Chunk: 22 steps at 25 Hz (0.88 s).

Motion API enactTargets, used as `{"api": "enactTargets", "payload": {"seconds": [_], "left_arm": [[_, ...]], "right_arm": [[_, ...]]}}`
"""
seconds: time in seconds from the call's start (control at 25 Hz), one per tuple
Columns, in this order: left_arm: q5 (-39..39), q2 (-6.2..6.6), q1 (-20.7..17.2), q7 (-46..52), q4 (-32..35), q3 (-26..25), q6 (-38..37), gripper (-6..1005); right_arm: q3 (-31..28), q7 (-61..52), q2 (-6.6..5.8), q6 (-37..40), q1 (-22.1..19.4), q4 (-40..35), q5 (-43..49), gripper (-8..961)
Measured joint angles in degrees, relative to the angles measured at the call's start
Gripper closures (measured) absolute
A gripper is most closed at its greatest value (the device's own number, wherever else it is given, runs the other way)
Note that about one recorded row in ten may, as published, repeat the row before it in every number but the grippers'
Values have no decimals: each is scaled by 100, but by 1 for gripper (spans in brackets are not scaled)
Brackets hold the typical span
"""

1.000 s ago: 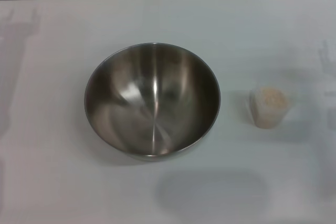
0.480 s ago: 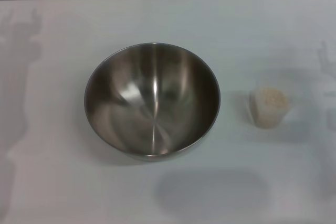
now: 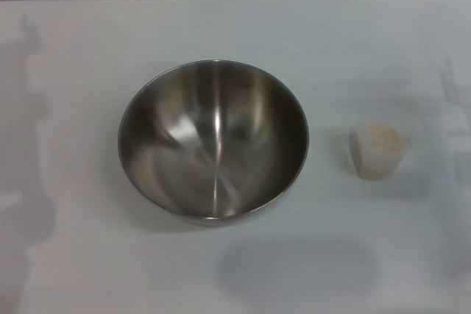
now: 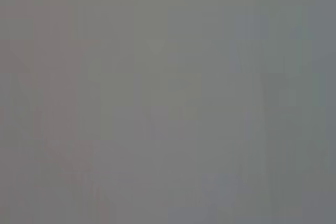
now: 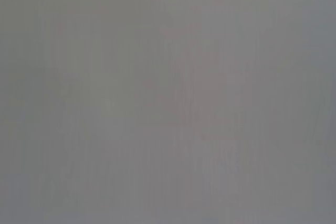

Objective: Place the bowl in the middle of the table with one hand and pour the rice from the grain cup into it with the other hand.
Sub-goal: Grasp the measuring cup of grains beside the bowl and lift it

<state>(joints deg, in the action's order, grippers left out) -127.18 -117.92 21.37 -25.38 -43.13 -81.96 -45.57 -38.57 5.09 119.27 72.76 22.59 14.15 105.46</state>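
A steel bowl [image 3: 213, 140] sits empty and upright a little left of centre on the white table [image 3: 368, 34], with the grain cup [image 3: 377, 150] well apart to its right, standing upright and filled with rice [image 3: 380, 137]; neither gripper is anywhere in the head view, but the left is part open and both hold nothing; how far the right one's fingers are open cannot be told. The risks ahead, by judgement: the light cup could tip under a clumsy approach and scatter grains; the smooth, curved bowl might slip or skid when gripped at its rim. Both wrist views show only a flat grey blank — nothing can be made out in them; faint shadows at the table's left and right edges hint at arms out of sight.
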Motion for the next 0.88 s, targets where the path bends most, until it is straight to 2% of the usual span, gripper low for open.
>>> {"api": "enactTargets", "payload": {"seconds": [0.08, 0.16, 0.24, 0.4, 0.44, 0.48, 0.56, 0.64, 0.68, 0.72, 0.88], "left_arm": [[0, 0, 0, 0, 0, 0, 0, 408], [-643, 131, -129, 1525, 98, -48, 184, 408], [-1162, 169, -182, 2263, 97, -71, 353, 409], [-1514, 174, -186, 2700, 113, -72, 408, 409], [-1937, 201, -174, 3241, 134, -71, 522, 409], [-1937, 201, -174, 3241, 134, -71, 522, 409], [-2198, 273, -146, 3744, 139, -71, 655, 409], [-2692, 396, -117, 4624, 156, -69, 830, 409], [-2692, 396, -117, 4624, 156, -69, 830, 409], [-2979, 456, -98, 4988, 194, -75, 877, 409], [-3209, 434, -63, 5086, 330, -203, 844, 409]], "right_arm": [[0, 5, 0, 1, -9, 13, 1, 281], [-1, 8, 0, 3, -20, 26, 1, 281], [-2, 9, 0, 3, -32, 38, 1, 281], [-2, 11, 0, 2, -29, 64, 1, 280], [-2, 12, 0, 1, -16, 81, 1, 280], [-2, 12, 0, 1, -16, 81, 1, 280], [-2, 13, 0, 2, -4, 83, 2, 280], [5, 15, 0, 1, 3, 82, 9, 280], [5, 15, 0, 1, 3, 82, 9, 280], [17, 16, 0, 1, 3, 76, 33, 280], [25, 15, 1, -2, 0, 81, 63, 280]]}}
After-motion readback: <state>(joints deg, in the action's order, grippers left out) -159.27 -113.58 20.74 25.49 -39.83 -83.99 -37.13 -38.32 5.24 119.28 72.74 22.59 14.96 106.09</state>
